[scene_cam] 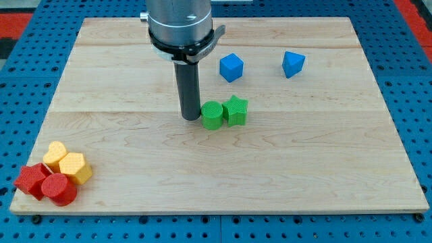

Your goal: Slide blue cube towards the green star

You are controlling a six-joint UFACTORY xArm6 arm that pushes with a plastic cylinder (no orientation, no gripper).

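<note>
Tip (190,117) beside green cylinder (212,115), which touches green star (235,110); blue cube (231,67) apart.

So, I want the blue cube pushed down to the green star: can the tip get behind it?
Probably yes. My tip sits left of the green cylinder, and bare board surrounds the blue cube, so nothing blocks a path round its top side, above the green star.

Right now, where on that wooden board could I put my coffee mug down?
Bare: view's right and bottom, below the green star. Crowded: red and yellow blocks at bottom left; my tip beside the green cylinder, blue cube above.
</note>
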